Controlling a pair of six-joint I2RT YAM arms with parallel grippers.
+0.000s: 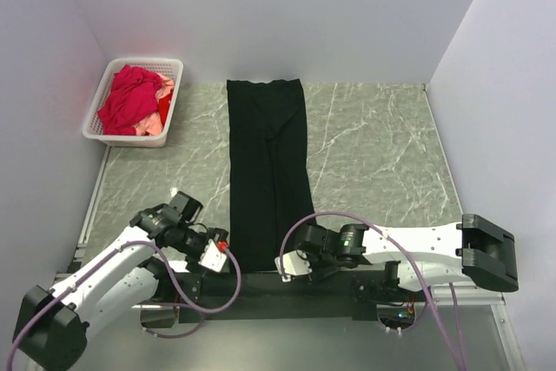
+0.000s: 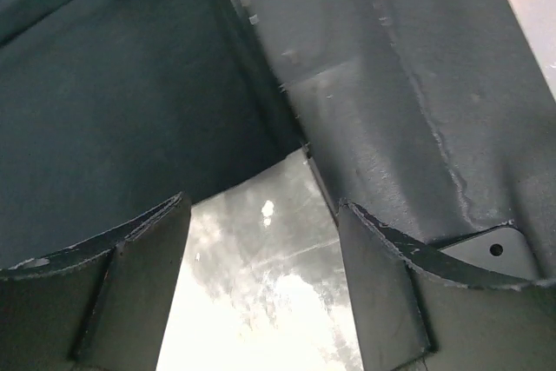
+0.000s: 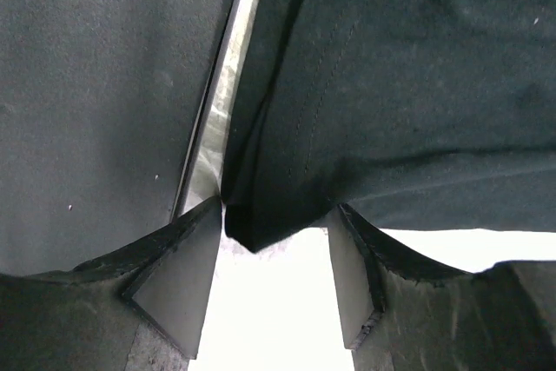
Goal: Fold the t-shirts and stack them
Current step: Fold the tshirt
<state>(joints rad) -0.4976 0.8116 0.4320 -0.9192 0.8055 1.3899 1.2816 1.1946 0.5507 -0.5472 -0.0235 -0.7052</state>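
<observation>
Marble table (image 1: 373,154): black trousers lie flat, middle of frame. Soft, light, floppy; best grabbed at bottom corners. Left hand (image 1: 223,249) wide open, empty. Right hand (image 1: 287,266) open around corner, not pinching.

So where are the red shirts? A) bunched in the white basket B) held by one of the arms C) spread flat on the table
A: the red shirts lie bunched in the basket; only the black trousers lie flat outside it.
</observation>
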